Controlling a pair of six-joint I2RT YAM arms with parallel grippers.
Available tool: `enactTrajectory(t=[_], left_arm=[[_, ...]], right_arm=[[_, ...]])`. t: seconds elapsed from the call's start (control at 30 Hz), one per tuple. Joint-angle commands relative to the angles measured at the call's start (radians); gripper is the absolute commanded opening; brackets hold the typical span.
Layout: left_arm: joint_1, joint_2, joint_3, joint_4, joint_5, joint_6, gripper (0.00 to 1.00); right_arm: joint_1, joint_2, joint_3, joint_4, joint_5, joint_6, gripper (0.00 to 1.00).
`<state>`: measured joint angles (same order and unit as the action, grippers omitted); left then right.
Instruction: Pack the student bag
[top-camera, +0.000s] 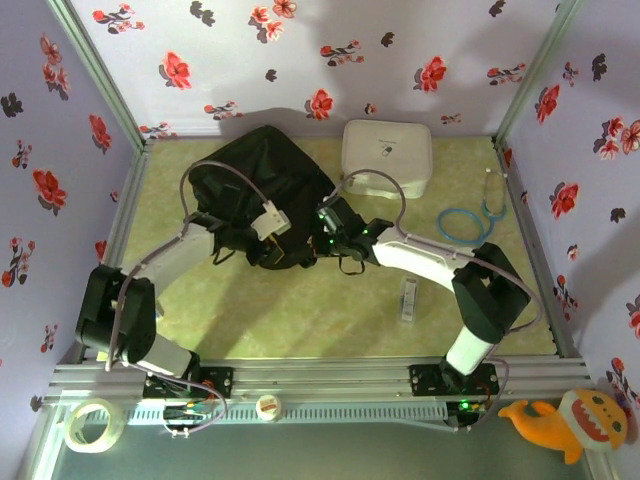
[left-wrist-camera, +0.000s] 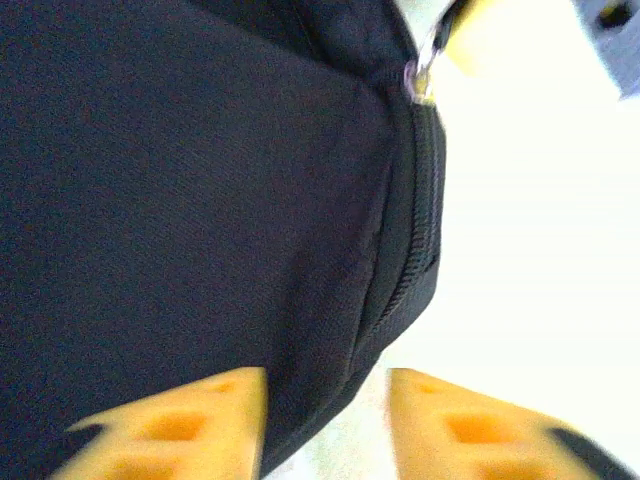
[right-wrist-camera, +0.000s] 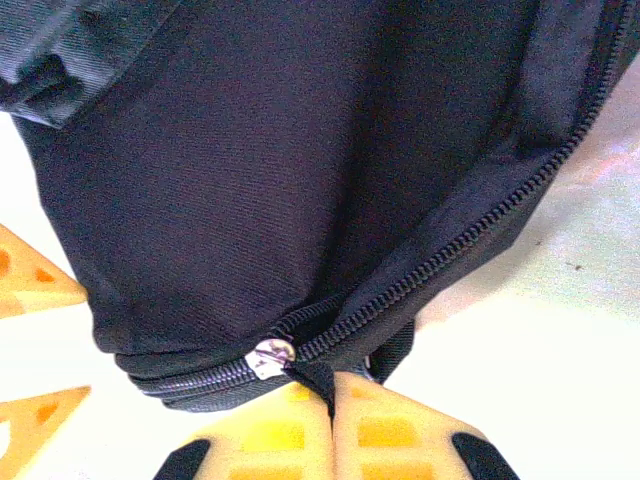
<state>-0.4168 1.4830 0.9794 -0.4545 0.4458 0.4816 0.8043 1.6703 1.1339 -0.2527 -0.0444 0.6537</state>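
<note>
My left hand (left-wrist-camera: 327, 425) is over the near left part of the bag (top-camera: 250, 170), which lies in a heap at the middle back of the counter (top-camera: 300, 320). Its fingers (left-wrist-camera: 170, 430) stand apart. The bag's zipped edge runs down into the gap between them, against the left finger and clear of the right one, so they are not closed on it. From that wrist the black cloth spreads above and to the left of the fingers, with the zip (left-wrist-camera: 425, 220) along its right side. My right hand (right-wrist-camera: 333, 400) sits at the bag's near right corner, just beside the left hand. Its fingers are pressed together, nipping what looks like a thin black bit of the bag right under the silver slider (right-wrist-camera: 270, 357), where two lines of zip teeth meet. The bag rises straight above those fingertips. To the right of the bag, behind my right hand, is a white case (top-camera: 388, 155), and further right a blue cable (top-camera: 465, 222) lies coiled
</note>
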Motion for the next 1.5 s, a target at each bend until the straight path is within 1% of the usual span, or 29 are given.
enactTrajectory(t=[0.0, 0.07, 0.13, 0.27, 0.33, 0.4, 0.5, 0.57, 0.7, 0.77, 0.83, 0.93, 1.03, 1.17, 1.33, 1.4, 1.47], left_arm=[[0.003, -0.026, 0.033, 0.008, 0.065, -0.003, 0.50], [-0.003, 0.011, 0.053, 0.005, 0.068, 0.008, 0.57], [-0.016, 0.060, 0.083, -0.009, 0.081, 0.020, 0.60], [-0.038, 0.141, 0.113, 0.004, 0.107, 0.028, 0.63], [-0.042, 0.180, 0.127, 0.015, 0.115, 0.022, 0.62], [-0.047, 0.211, 0.139, 0.022, 0.127, 0.017, 0.58], [-0.048, 0.236, 0.158, 0.018, 0.116, 0.009, 0.41], [-0.049, 0.235, 0.161, 0.007, 0.098, 0.011, 0.32], [-0.048, 0.234, 0.179, -0.090, 0.059, 0.047, 0.12], [-0.047, 0.227, 0.174, -0.121, 0.030, 0.060, 0.08], [-0.043, 0.211, 0.171, -0.154, 0.021, 0.071, 0.06], [-0.033, 0.168, 0.158, -0.189, 0.020, 0.084, 0.03], [-0.027, 0.123, 0.140, -0.231, 0.015, 0.090, 0.02], [-0.026, 0.070, 0.098, -0.260, 0.009, 0.076, 0.02], [-0.026, 0.020, 0.050, -0.250, -0.001, 0.045, 0.02], [-0.026, 0.008, 0.043, -0.236, -0.003, 0.031, 0.03], [-0.026, 0.003, 0.044, -0.214, 0.009, 0.011, 0.05]], right_arm=[[-0.008, -0.033, -0.009, 0.047, -0.063, -0.023, 0.00], [-0.009, -0.037, -0.020, 0.062, -0.074, -0.019, 0.00], [-0.008, -0.039, -0.019, 0.065, -0.084, -0.013, 0.00], [-0.009, -0.047, -0.026, 0.072, -0.093, -0.008, 0.00], [-0.009, -0.052, -0.033, 0.076, -0.095, -0.009, 0.00], [-0.009, -0.054, -0.038, 0.073, -0.092, -0.011, 0.00], [-0.010, -0.054, -0.039, 0.043, -0.060, -0.016, 0.00], [-0.012, -0.053, -0.031, -0.003, -0.007, -0.018, 0.00], [-0.019, -0.060, -0.015, -0.084, 0.098, -0.017, 0.00], [-0.026, -0.059, -0.007, -0.114, 0.146, -0.006, 0.00], [-0.044, -0.052, 0.000, -0.133, 0.174, 0.010, 0.00], [-0.079, -0.044, 0.004, -0.135, 0.184, 0.024, 0.00], [-0.104, -0.035, 0.021, -0.128, 0.193, 0.001, 0.00], [-0.128, -0.015, 0.063, -0.149, 0.203, -0.032, 0.00], [-0.148, -0.016, 0.090, -0.181, 0.213, -0.059, 0.00], [-0.148, -0.035, 0.085, -0.158, 0.170, -0.088, 0.00], [-0.145, -0.057, 0.058, -0.086, 0.030, -0.133, 0.00]])
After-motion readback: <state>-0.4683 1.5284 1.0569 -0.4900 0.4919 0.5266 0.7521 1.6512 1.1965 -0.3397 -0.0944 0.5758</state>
